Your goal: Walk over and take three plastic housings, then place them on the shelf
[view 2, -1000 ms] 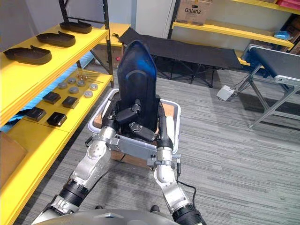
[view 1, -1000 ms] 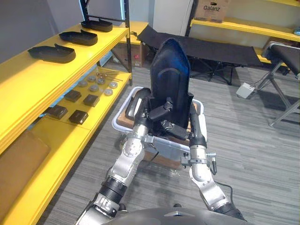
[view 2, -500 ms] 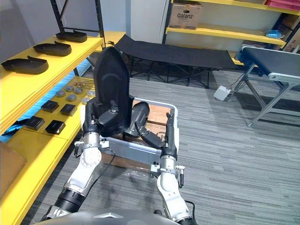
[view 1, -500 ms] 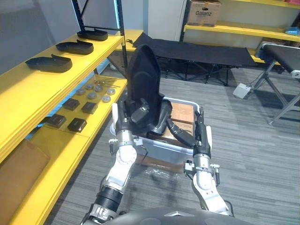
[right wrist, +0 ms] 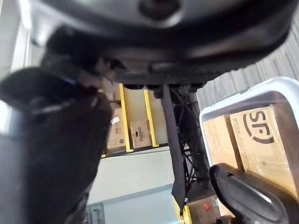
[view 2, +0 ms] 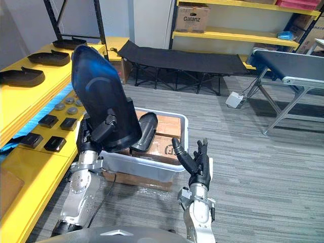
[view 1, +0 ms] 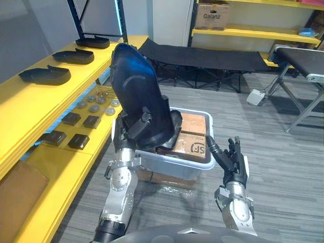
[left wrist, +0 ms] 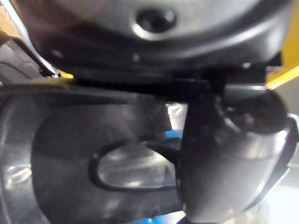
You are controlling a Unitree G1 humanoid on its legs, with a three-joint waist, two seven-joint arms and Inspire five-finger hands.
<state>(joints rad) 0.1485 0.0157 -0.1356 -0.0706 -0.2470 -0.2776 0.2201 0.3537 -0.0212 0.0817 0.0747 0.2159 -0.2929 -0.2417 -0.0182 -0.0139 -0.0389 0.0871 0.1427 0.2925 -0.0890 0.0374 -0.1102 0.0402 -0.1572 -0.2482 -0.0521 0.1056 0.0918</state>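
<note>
Plastic housing (view 1: 137, 93), a tall dark shell, stands tilted above a white tub (view 1: 208, 120) at centre frame in the left eye view, clasped near its base by the robot's left hand (view 1: 135, 127) alone. The right hand (view 1: 232, 161), which gripped it earlier, has let go. It now hangs at lower right with fingers spread wide, holding nothing. Flat dark shells (view 1: 45, 76) lie in a row on the yellow shelf (view 1: 25, 104) at upper left.

In the right eye view, a second housing (view 2: 147, 126) rests in the tub on cardboard boxes (view 2: 164, 147), just behind the raised one.

The left wrist view shows that hand's thumb pressed across the housing's glossy grey face.

In the right wrist view, the tub's corner, a printed box and the second housing lie beyond the free hand.

The release suggests the lift is finished and the carry to the shelf comes next. With one hand on so tall a piece, it could tip on the way.
</note>
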